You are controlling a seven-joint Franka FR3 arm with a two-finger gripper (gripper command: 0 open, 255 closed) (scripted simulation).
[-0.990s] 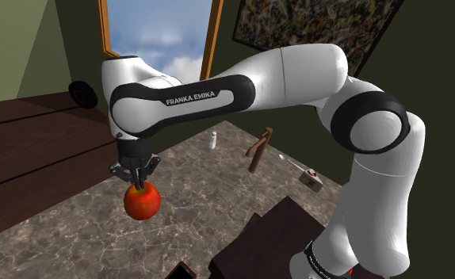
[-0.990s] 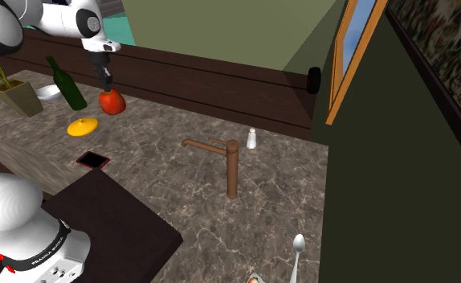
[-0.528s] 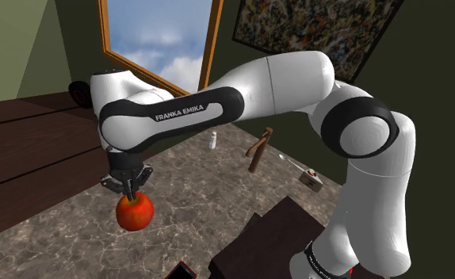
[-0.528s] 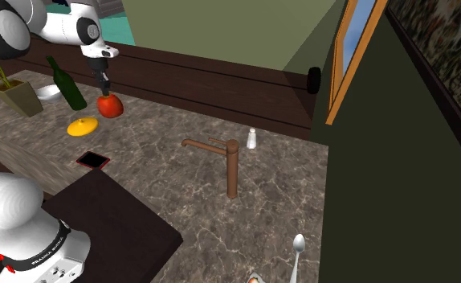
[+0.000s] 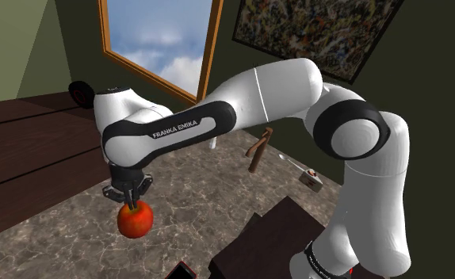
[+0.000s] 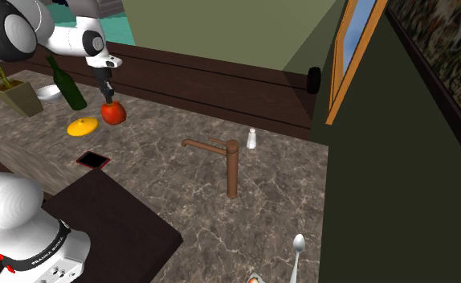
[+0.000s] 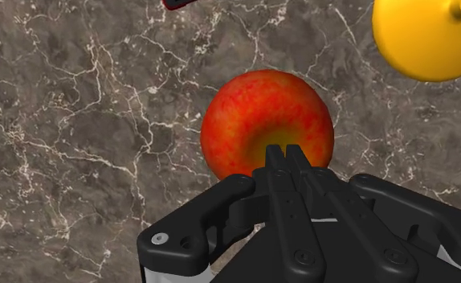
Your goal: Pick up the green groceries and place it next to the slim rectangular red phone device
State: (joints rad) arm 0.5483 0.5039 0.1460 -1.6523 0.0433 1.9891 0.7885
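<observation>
Over the veined grey-brown marble table (image 6: pixel 285 185), toward the edge that runs along the dark wooden wall, a round red-orange apple (image 5: pixel 135 220) is carried by the black two-finger tool (image 5: pixel 129 201). The tool is clenched on the apple: in the wrist view its fingers are seen drawn almost together, pinching the fruit at its very top, where a yellowish patch shows. The fruit is judged to be hanging clear of the table rather than resting on it. No green is shown on it, though it is taken to be the grocery meant.

The slim rectangular red phone (image 6: pixel 92 160) is laid flat near the opposite edge, just beside the dark box stand (image 6: pixel 100 217). A flat yellow disc-shaped object (image 6: pixel 82 125) is set to one side of the path between that phone and the apple's present place, near the apple.

The step in hand is judged to be the carry toward the phone. With so narrow a pinch, swinging or slipping is to be feared, so the move is best made slowly and level. The yellow object should be passed by without contact. The apple should be lowered onto bare marble beside the phone, not upon it. The grip should be released only once the table is touched, since a round fruit is easily set rolling.
</observation>
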